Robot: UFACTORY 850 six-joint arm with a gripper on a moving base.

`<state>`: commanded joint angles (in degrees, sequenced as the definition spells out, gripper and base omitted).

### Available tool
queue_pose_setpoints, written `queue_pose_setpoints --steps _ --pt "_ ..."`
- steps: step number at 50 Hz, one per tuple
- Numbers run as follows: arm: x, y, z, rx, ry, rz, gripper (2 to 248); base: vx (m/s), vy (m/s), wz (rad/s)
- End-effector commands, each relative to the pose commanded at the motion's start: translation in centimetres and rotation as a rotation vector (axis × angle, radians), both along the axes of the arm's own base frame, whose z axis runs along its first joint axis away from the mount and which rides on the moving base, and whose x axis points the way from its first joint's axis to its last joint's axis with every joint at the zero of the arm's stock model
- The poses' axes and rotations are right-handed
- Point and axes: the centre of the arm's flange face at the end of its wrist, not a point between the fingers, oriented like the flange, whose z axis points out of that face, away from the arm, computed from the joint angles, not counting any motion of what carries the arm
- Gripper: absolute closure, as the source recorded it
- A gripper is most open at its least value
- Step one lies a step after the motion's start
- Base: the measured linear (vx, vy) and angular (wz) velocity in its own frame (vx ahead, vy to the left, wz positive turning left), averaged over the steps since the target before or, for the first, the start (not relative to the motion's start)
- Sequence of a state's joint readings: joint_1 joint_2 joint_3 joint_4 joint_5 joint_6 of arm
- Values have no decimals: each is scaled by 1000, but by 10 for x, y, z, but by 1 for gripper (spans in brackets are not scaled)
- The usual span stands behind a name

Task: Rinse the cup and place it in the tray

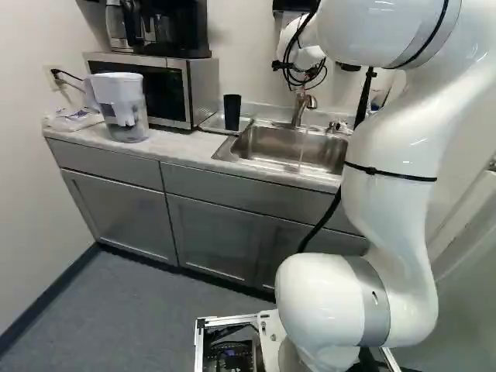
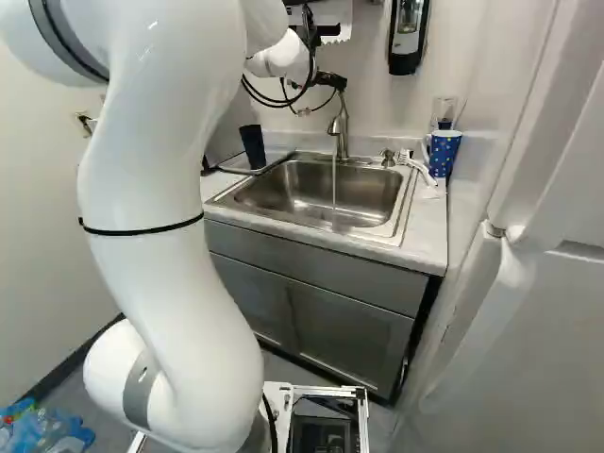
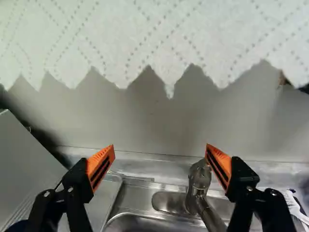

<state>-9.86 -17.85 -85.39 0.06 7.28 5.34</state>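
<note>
counter (image 1: 180, 147), black cup (image 1: 232, 112) in tray (image 1: 213, 123), water (image 2: 333, 189) running

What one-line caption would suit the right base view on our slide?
White robot arm before a steel sink, faucet running, dark cup on the tray alongside.

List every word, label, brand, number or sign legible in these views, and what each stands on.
No text can be read in any view.
Plastic packet: any print too blurred.
Wall dispenser: markings too small.
Filter pitcher: any print too blurred.
Blue mug: dots, no lettering visible.
Paper towel: dotted pattern only.
Black cup: no text visible.
</note>
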Motion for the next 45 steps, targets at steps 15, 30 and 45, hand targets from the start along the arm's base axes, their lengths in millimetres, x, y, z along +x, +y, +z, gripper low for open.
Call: queue_pose_setpoints --steps 15,30,45 --pt "-1 1 -2 4 24 1 3 0 0 0" --pt "-7 5 -4 10 56 5 3 0 0 0" --pt "-13 9 -5 13 79 10 3 0 0 0"
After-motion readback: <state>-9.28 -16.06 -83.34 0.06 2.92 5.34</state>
